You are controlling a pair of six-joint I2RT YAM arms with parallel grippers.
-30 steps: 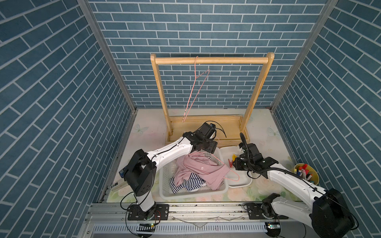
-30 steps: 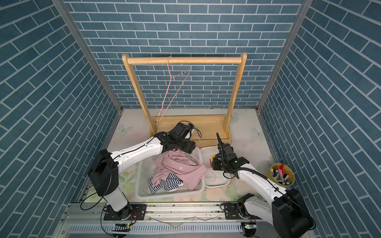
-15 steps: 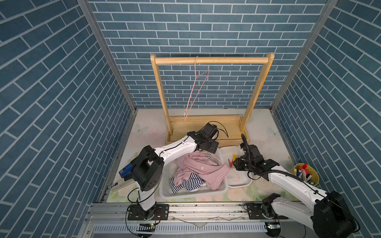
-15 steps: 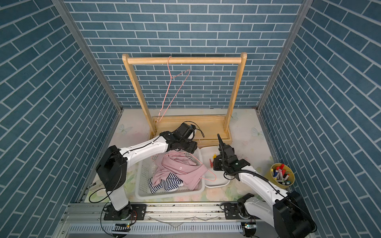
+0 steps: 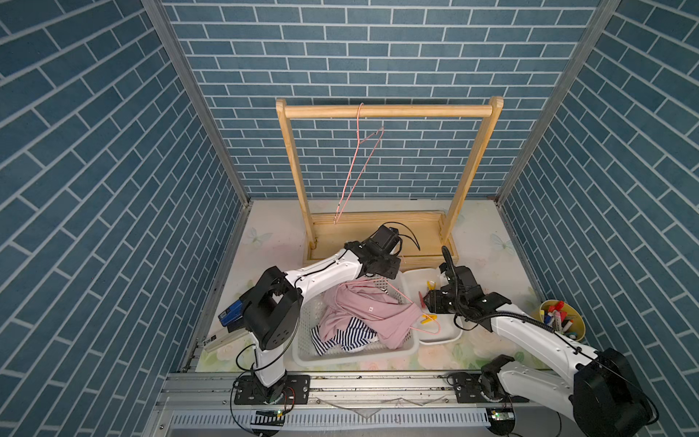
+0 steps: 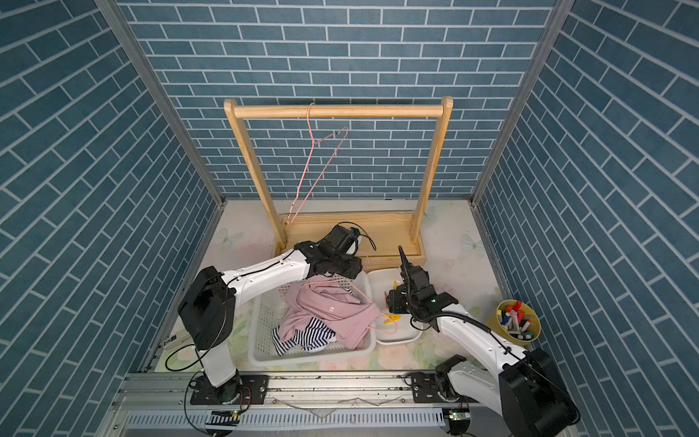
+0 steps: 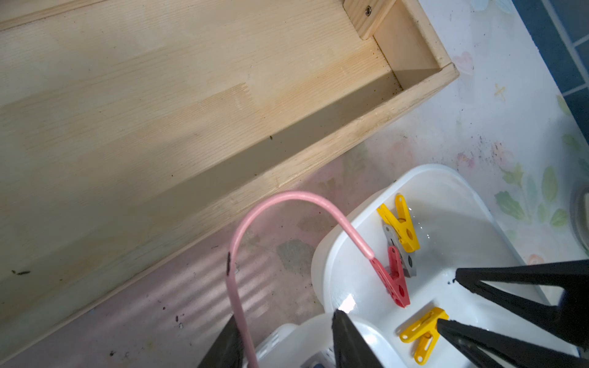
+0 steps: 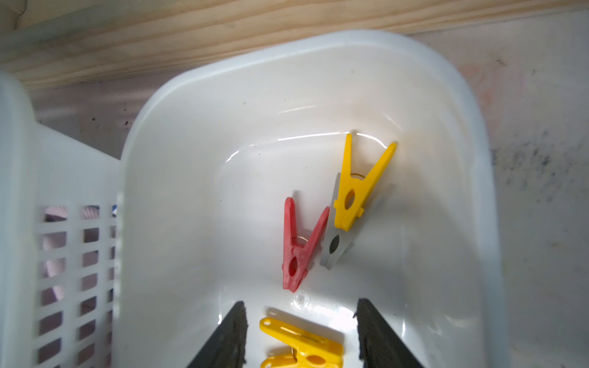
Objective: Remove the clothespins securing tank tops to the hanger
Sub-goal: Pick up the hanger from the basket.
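Blue brick walls (image 5: 340,56) all round, flowery table (image 5: 488,234) below. You see all four pegs lying in white tub (image 8: 446,95): red clothespin (image 8: 301,245), grey clothespin (image 8: 334,248), yellow clothespin (image 8: 357,188) on top of grey, second yellow clothespin (image 8: 302,347) between fingers of right gripper (image 8: 301,302). Those fingers spread wide, holding nothing. Left gripper (image 7: 287,318) fingers apart too, pink hanger (image 7: 287,196) wire running between, not squeezed. Pink top (image 5: 370,310) and striped top (image 5: 340,336) heaped in white basket (image 5: 351,355) just beside tub.

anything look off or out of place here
The pink hanger on the wooden rail hangs crooked, almost on end. A second hanger lies tangled with the crumpled tops in the basket, one corner sticking out over the white tub.
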